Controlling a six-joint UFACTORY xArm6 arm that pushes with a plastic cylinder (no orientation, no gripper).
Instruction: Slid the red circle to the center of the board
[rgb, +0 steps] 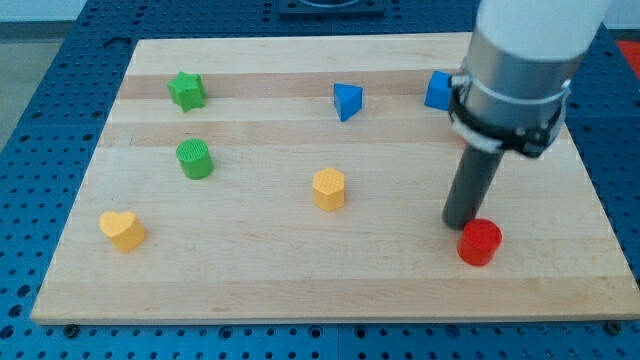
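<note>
The red circle (480, 242) sits on the wooden board (330, 280) near the view's lower right. My tip (460, 223) stands just at the red circle's upper left, touching or nearly touching it. The dark rod rises from there to the arm's grey and white body at the view's top right.
A yellow hexagon (329, 188) lies near the board's middle. A yellow heart (123, 229) is at the lower left. A green cylinder (195, 158) and a green star (187, 90) are at the left. A blue triangle (347, 101) and a blue block (437, 90), partly hidden by the arm, are at the top.
</note>
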